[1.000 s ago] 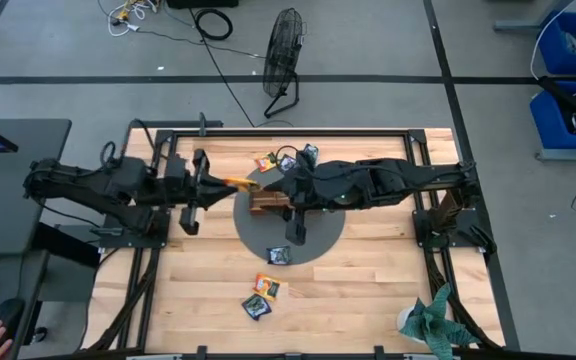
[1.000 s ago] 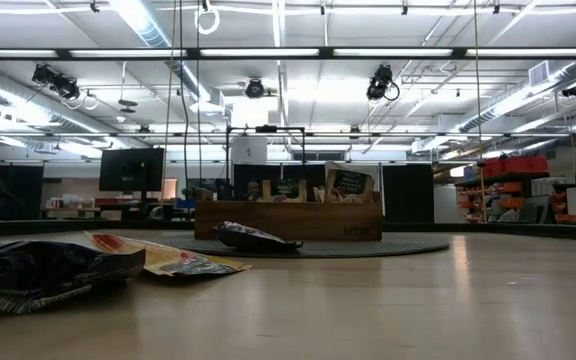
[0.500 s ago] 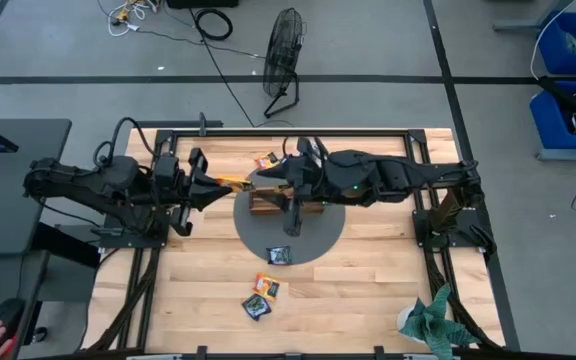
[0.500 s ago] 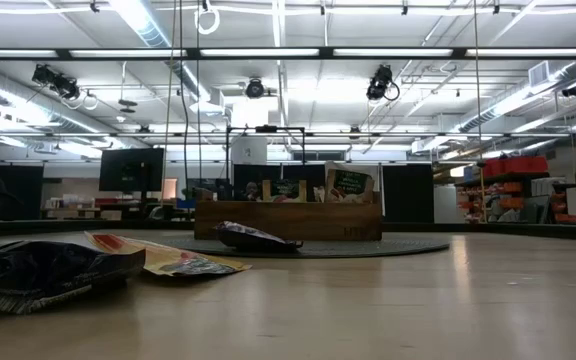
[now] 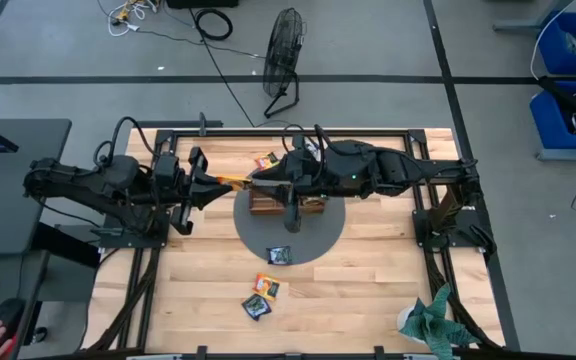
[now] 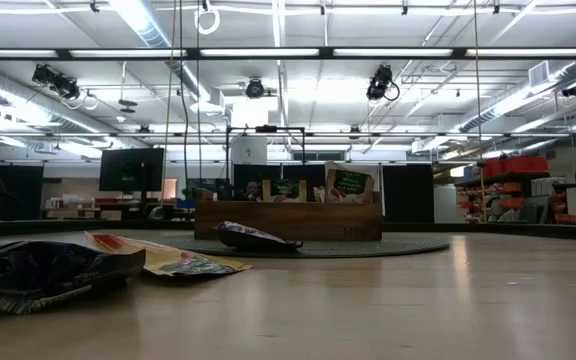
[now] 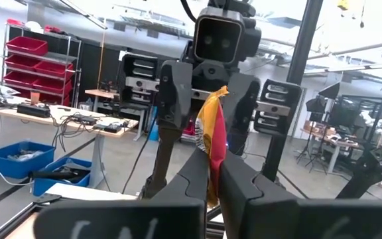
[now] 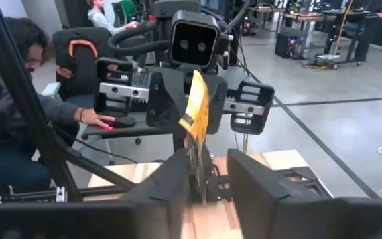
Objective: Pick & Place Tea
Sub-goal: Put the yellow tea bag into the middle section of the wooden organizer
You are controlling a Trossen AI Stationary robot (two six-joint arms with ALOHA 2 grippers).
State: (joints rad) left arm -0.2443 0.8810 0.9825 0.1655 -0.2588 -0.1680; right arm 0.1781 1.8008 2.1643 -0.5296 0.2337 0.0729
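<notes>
Tabletop sachets (image 5: 262, 287) and tray (image 6: 288, 220) show no readable print.

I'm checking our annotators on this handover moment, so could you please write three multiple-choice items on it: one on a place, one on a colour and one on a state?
1. Where does the wooden tray stand?
A. on the dark round mat
B. on the floor
C. on a shelf

2. What colour is the sachet in the left gripper?
A. blue
B. yellow-orange
C. green

3. How is the left gripper?
A. open and empty
B. open around the tray
C. shut on the sachet

Answers:
1 A: the high view shows the tray on the mat.
2 B: both wrist views show it yellow-orange.
3 C: its fingers pinch the sachet, while the right gripper has its open fingers on either side of it.
</notes>
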